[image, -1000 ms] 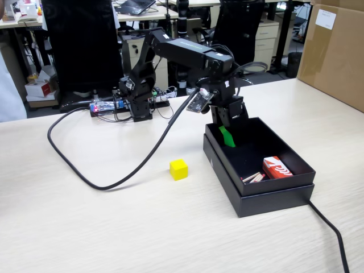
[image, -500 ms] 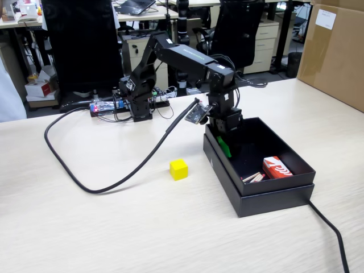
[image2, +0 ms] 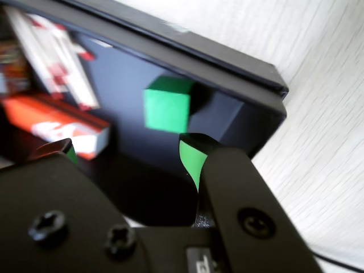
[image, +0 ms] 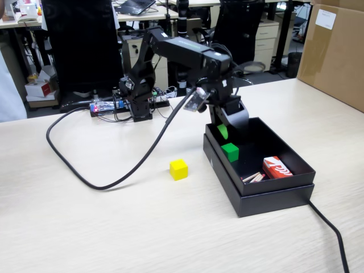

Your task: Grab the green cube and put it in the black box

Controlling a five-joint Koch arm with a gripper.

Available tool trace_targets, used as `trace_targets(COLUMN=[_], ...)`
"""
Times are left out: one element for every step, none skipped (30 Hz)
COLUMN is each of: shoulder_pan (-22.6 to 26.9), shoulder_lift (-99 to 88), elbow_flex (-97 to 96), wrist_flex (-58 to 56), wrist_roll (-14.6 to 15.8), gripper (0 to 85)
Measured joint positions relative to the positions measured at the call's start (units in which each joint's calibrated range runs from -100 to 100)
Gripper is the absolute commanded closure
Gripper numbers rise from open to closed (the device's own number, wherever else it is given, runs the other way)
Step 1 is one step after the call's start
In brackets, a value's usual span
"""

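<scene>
The green cube (image: 230, 152) (image2: 166, 104) rests on the floor of the black box (image: 296, 168) (image2: 244, 122), near its left wall in the fixed view. My gripper (image: 224, 132) (image2: 128, 149) hangs just above the cube, inside the box's outline. Its green-lined jaws stand wide apart with nothing between them; the cube lies beyond the tips, free of both. In the wrist view the right fingertip (image2: 192, 159) is clear, while the left one is only a sliver.
A yellow cube (image: 178, 169) lies on the table left of the box. Inside the box sit a red-and-white pack (image: 277, 168) (image2: 54, 122) and some small sticks (image: 254, 177). A brown carton (image: 335, 51) stands far right. Black cables (image: 102, 182) cross the table.
</scene>
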Motion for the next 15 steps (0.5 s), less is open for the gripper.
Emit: trace_targets(shoulder_pan=[-0.2,-0.6,-0.9,-1.3,-1.7,-2.2,-2.7,-3.2,-3.8,-4.3,-5.1,-5.9,-6.6,-7.6,-8.6], shoulder_lift=[-3.2,-6.6,-10.4,-14.0,-17.3,-20.8,-24.1,-27.4,-30.9,-33.9,-37.2,-40.4,-43.8,-47.5,-51.3], elbow_flex=[0.0,0.0,-0.1,-0.1,-0.1,-0.2,-1.2,-3.6,-6.4,-9.2,-12.2,-15.2,-18.3,-21.5,-24.8], wrist_flex=[0.0,0.0,-0.1,-0.1,-0.1,-0.1,-0.1,-0.1,-0.1,-0.2,-0.1,-0.1,-0.1,0.0,0.2], wrist_roll=[0.0,0.0,0.0,0.0,0.0,-0.1,-0.3,-0.6,-1.1,-1.6,-2.1,-2.8,-3.6,-4.4,-5.2], gripper=[46.8,46.8,46.8,46.8,45.9,43.5,42.0,41.1,40.8,39.2,38.7,38.7,38.7,38.4,37.2])
